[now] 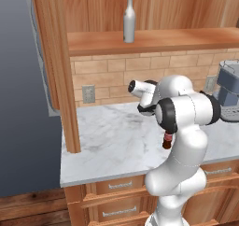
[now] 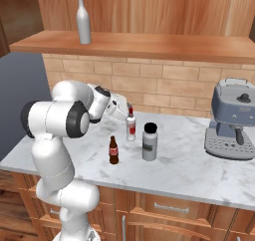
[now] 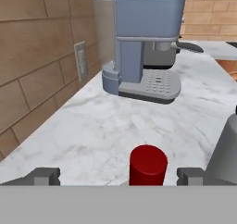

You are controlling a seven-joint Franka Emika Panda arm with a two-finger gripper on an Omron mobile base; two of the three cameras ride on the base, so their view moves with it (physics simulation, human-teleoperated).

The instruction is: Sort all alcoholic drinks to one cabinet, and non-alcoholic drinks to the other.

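The gripper [image 3: 118, 176] has its jaws spread on both sides of the white bottle [image 2: 131, 125], whose red cap [image 3: 147, 164] sits between them.

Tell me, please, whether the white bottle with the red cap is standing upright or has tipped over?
Upright. The white bottle stands on the marble counter, red cap on top, and the open gripper straddles that cap.

Silver-grey bottle [image 2: 83, 20] stands upright on the cabinet shelf [image 2: 149, 45]; white red-capped bottle [image 2: 131, 125] and cola bottle [image 2: 114, 151] stand on the counter.
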